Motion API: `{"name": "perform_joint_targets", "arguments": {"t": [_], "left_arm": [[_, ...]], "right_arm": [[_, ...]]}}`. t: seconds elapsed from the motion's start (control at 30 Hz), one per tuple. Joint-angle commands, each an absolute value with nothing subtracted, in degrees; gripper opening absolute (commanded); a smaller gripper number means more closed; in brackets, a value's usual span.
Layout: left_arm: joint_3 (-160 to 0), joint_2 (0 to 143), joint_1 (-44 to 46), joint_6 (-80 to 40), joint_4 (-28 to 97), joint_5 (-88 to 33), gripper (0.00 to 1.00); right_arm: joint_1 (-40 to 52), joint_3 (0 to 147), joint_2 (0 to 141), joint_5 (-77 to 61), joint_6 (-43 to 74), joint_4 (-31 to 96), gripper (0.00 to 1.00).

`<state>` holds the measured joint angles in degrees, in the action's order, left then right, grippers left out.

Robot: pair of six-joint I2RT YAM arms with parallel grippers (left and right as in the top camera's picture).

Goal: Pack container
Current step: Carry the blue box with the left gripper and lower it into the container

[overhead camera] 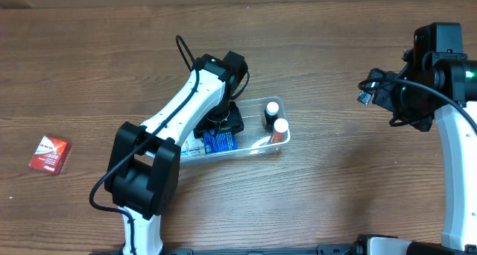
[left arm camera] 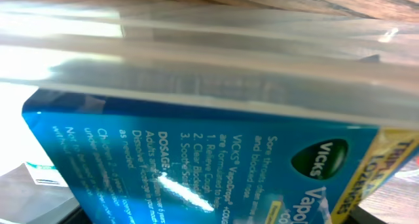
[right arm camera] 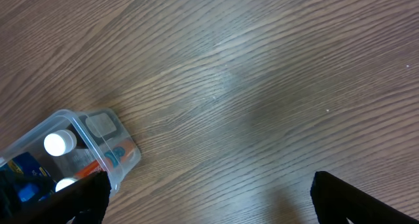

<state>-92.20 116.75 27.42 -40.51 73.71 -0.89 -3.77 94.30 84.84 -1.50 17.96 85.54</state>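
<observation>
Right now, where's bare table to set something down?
Wide bare wood between the clear plastic rectangular tub and the black-and-white right arm; more between the red box and the white left arm. Crowded: inside the tub, blue box, two white-capped bottles.

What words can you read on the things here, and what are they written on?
"VICKS": green badge on the blue box inside the container
"DOSAGE:": white print on the same box
"1. Relieve Cough": the list next to it
"LOZENGES": yellow strip at the box's edge
Other small print on the box: too blurred to read
Red packet: white lettering too small to read
</observation>
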Motion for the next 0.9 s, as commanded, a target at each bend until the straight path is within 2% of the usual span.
{"name": "perform_joint_targets", "arguments": {"t": [0.0,0.13,0.23,0.3,0.33,0.37,0.43,0.5,0.73,0.83,0.87], "left_arm": [[-92.2,116.9,28.0,-39.1,73.6,-1.1,0.04],[-92.2,116.9,27.9,-38.7,73.6,-1.1,0.05],[-92.2,116.9,27.9,-38.0,73.5,-1.1,0.1],[-92.2,116.9,27.9,-37.5,73.5,-1.1,0.18],[-92.2,116.9,27.9,-37.2,73.5,-1.1,0.41],[-92.2,116.9,27.9,-37.2,73.5,-1.1,0.46],[-92.2,116.9,27.9,-37.2,73.5,-1.1,0.5],[-92.2,116.9,27.9,-37.2,73.5,-1.1,0.6],[-92.2,116.9,27.9,-37.2,73.6,-1.1,0.63],[-92.2,116.9,27.9,-37.2,73.7,-1.1,0.71],[-92.2,116.9,27.9,-37.2,73.8,-1.1,0.77]], "right_arm": [[-4.0,94.4,84.9,-1.2,17.7,85.4,1.0],[-4.0,94.4,84.9,-1.2,17.7,85.4,1.0],[-4.0,94.4,84.9,-1.2,17.7,85.4,1.0],[-4.0,94.4,84.9,-1.2,17.7,85.4,1.0],[-4.0,94.4,84.9,-1.2,17.7,85.4,1.0],[-4.0,94.4,84.9,-1.2,17.7,85.4,1.0],[-4.0,94.4,84.9,-1.2,17.7,85.4,1.0],[-4.0,94.4,84.9,-1.2,17.7,85.4,1.0],[-4.0,94.4,84.9,-1.2,17.7,85.4,1.0],[-4.0,94.4,84.9,-1.2,17.7,85.4,1.0],[-4.0,94.4,84.9,-1.2,17.7,85.4,1.0]]}}
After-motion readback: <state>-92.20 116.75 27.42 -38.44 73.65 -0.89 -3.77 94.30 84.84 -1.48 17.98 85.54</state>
